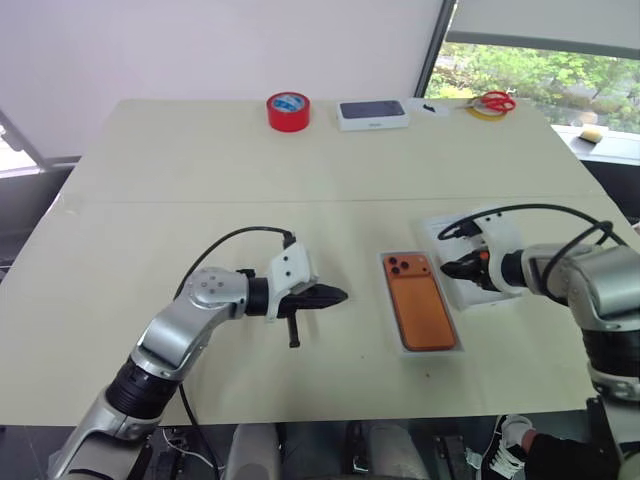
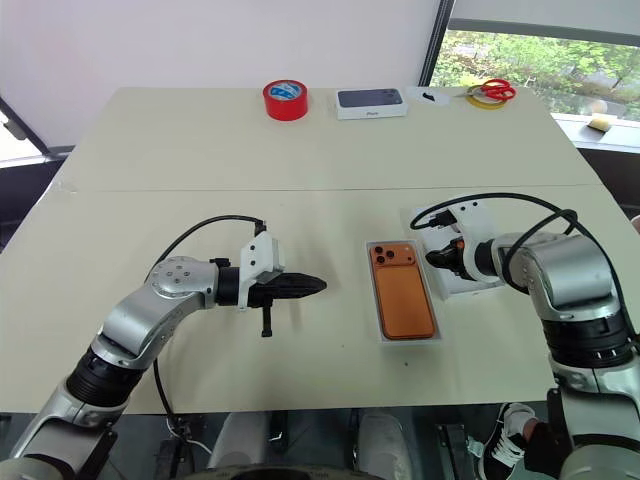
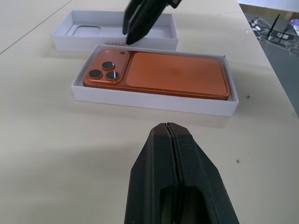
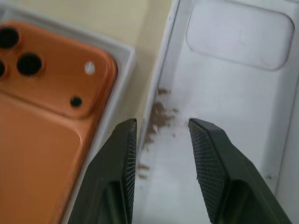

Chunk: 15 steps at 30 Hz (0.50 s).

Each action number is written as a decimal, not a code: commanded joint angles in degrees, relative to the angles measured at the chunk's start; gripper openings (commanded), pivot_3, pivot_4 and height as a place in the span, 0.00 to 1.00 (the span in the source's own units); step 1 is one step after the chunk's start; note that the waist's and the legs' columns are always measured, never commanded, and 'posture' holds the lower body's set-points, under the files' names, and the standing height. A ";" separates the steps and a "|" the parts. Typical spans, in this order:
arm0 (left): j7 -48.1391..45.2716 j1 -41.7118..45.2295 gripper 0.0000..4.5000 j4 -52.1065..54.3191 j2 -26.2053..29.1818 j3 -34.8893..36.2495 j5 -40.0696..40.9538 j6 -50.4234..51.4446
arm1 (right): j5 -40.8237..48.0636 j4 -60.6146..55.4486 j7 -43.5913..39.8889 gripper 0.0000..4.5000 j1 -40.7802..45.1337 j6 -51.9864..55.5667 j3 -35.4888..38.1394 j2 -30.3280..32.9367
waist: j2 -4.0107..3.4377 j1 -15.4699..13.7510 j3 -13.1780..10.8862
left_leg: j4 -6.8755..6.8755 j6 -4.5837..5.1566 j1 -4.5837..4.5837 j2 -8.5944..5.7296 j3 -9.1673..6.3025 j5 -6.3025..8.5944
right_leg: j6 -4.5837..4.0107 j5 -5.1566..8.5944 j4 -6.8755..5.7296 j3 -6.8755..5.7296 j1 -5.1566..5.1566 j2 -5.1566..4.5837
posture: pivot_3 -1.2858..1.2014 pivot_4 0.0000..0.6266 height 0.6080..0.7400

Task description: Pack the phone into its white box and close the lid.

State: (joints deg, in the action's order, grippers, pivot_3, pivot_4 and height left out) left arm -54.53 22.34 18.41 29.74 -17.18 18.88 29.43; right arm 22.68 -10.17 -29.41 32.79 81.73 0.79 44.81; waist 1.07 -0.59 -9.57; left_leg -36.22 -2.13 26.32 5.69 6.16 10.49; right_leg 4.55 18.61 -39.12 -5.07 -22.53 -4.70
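Phone (image 1: 421,305) seated face-down in white box (image 1: 393,322), between both grippers. Right gripper (image 4: 161,140) parted over the lid's (image 4: 224,93) near wall (lid lies just beside box). Left gripper (image 3: 172,140) pressed together, apart from box.

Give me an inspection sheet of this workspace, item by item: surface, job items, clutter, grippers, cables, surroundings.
Surface: beige table, one seam across it.
Job's things: orange phone lies camera side up in the white box; lid upturned beside it, not yet on.
Clutter: red tape roll, second phone box, scissors along the far edge.
Grippers: left gripper shut, empty; right gripper open over the lid's near wall.
Cables: black cable looped on each wrist.
Surroundings: window, greenery outside.
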 commanded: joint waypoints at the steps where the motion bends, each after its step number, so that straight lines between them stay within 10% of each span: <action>1: 0.19 0.65 0.00 1.25 -0.21 0.26 -0.12 -0.87 | -1.38 3.42 2.13 0.41 4.16 1.78 -0.34 -1.33 | 0.00 -0.02 0.00 | 0.00 0.00 0.00 0.00 0.01 0.00 | 0.00 0.00 0.00 0.00 0.00 0.00 | 0.52 0.24 0.93; 12: 1.19 0.07 0.00 1.92 -0.57 0.45 -0.70 -0.57 | -2.61 5.73 2.15 0.41 5.55 3.71 -7.62 0.36 | -0.01 -0.20 0.00 | 0.00 0.00 0.02 0.00 0.02 0.00 | 0.00 0.00 0.00 0.00 -0.01 -0.01 | 0.52 0.24 0.93; 15: 1.28 -0.24 0.00 2.08 -0.37 0.44 -0.68 -0.67 | -1.97 4.50 1.53 0.21 4.71 4.57 -6.93 0.71 | -0.01 -0.09 0.00 | 0.00 0.00 0.02 0.00 0.02 0.00 | 0.00 0.00 0.01 0.00 0.00 -0.01 | 0.52 0.24 0.93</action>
State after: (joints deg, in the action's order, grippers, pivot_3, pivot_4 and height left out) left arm -53.38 22.15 18.45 29.27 -17.20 18.02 29.46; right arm 20.19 -4.49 -27.48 38.23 85.08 -6.46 44.67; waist 1.06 -0.68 -9.57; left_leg -36.22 -2.12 26.33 5.69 6.17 10.49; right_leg 4.55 18.61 -39.12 -5.07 -22.53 -4.71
